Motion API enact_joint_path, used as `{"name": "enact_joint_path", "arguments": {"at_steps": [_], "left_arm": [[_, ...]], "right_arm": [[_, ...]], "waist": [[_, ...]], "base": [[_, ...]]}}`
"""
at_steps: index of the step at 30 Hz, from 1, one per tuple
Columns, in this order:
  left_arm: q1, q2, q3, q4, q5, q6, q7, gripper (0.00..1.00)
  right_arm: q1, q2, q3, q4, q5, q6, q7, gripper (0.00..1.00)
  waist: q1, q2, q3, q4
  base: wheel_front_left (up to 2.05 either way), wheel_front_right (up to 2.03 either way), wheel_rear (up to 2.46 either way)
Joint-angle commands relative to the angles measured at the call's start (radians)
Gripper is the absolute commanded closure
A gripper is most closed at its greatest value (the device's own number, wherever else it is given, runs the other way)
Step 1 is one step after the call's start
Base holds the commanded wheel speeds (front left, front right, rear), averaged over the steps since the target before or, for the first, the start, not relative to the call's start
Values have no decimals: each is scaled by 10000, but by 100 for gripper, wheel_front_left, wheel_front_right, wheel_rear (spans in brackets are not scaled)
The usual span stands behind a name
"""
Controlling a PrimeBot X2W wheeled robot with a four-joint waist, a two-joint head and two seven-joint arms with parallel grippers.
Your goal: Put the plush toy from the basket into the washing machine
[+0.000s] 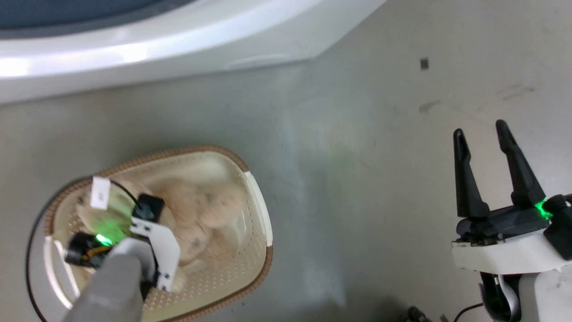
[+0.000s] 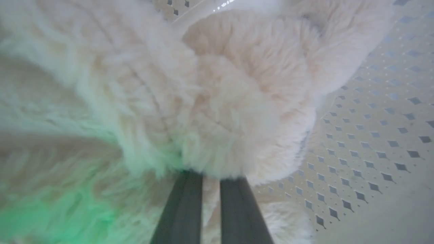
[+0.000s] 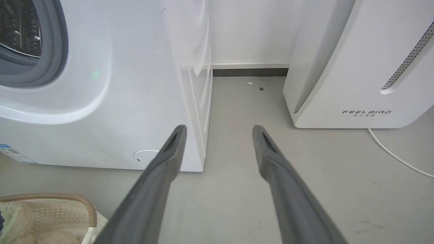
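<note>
Jaws of the left gripper (image 2: 211, 175) stand nearly closed, pinching shaggy fur of the plush toy (image 2: 217, 101), which lies inside the basket (image 2: 373, 142) on the grey floor (image 1: 357, 201) (the washing machine (image 3: 101, 101) stands near, beyond the basket). Further right, the right gripper (image 3: 219, 128) hangs over the floor with its fingers spread wide, well apart from the basket.

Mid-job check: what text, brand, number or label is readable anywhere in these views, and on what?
"FEELBIRD": white upright appliance; smaller line beneath unreadable.
Blue sticker on white front-loading washing machine: too small.
White tag over oval cream perforated basket: blurred.
</note>
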Motion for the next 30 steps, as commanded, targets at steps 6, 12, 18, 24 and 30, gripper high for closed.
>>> {"name": "enact_joint_path", "arguments": {"at_steps": [6,12,18,24,30], "left_arm": [[821,-315,-21,22,-301,-84,-614,100],[1418,-562,-132,22,-428,-152,-1323,100],[1925,-779,-153,-132,-597,-183,-1965,100],[2442,-869,7,-1029,-818,-102,-2168,100],[3372,-809,455,-3022,-1059,126,-2176,100]], "right_arm": [[206,-2,79,365,-219,-9,-44,0],[538,-2,-13,605,-380,-9,-44,0],[959,-2,-72,797,-423,-9,-44,0],[1360,-2,-80,903,-422,-9,-44,0],[1675,-2,-84,977,-421,-9,-44,0]], "waist": [[-1,0,-1764,253],[-1,0,-2999,536],[-1,0,-4083,861],[-1,0,-4952,1181],[-1,0,-5638,1420]], "base": [[0,0,0],[0,0,0],[0,0,0],[0,0,0],[0,0,0]]}}
